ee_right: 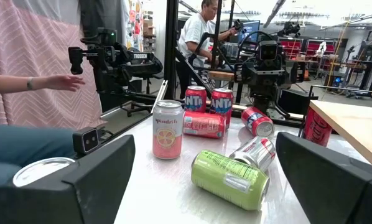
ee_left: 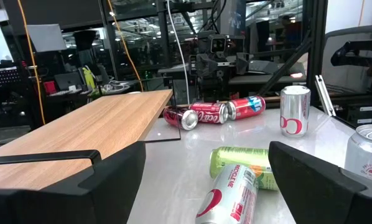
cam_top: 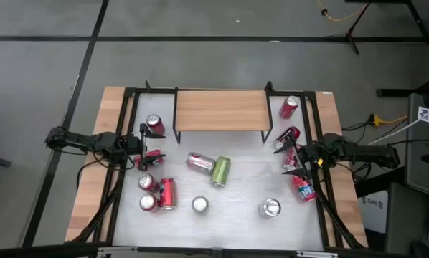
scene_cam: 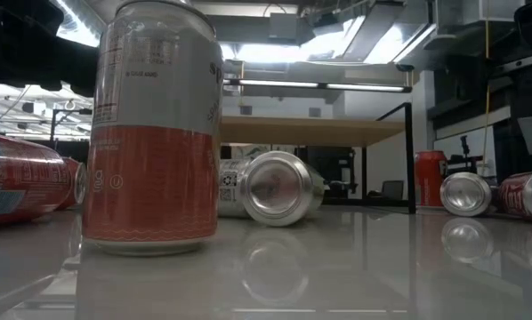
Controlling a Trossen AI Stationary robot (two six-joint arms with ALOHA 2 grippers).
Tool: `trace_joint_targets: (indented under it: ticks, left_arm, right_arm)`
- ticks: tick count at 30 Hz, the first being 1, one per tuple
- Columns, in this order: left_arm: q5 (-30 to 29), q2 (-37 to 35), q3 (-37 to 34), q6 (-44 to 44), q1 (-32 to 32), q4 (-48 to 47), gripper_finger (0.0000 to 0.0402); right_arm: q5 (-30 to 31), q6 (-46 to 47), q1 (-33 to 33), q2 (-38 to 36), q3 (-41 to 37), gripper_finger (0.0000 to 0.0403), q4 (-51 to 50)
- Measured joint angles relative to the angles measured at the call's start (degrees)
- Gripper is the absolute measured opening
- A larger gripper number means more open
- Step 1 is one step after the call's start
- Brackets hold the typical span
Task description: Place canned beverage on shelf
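Note:
The shelf (cam_top: 219,110), a light-wood top on thin black legs, stands at the far middle of the table with nothing on it. Several beverage cans are scattered over the white table. A silver can (cam_top: 199,163) and a green can (cam_top: 220,170) lie on their sides in the middle. A pink-and-white can (cam_top: 200,205) stands upright near the front. My left gripper (cam_top: 150,143) hovers open at the table's left, pointing toward the middle. My right gripper (cam_top: 286,159) hovers open at the right, facing it. Neither has anything between its fingers.
Red cans cluster at the near left (cam_top: 161,193), beside the shelf's left end (cam_top: 155,125), at the far right corner (cam_top: 289,107) and under the right arm (cam_top: 304,186). An upright silver can (cam_top: 270,208) stands near front right. A person's arm (ee_right: 49,81) shows beyond the table.

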Motion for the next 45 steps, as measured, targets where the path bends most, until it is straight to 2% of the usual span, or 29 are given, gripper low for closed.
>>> trace_joint_targets:
  ticks: [33, 45]
  left_arm:
    - [0.0, 0.0, 0.0, -0.01, 0.0, 0.0, 0.0336]
    - [0.0, -0.01, -0.02, -0.02, -0.01, 0.01, 0.0336]
  right_arm:
    - [-0.08, 0.41, 0.0, 0.02, -0.04, 0.0383, 0.75]
    - [2.66, 2.98, 0.0, 0.01, 2.56, 0.0383, 23.57]
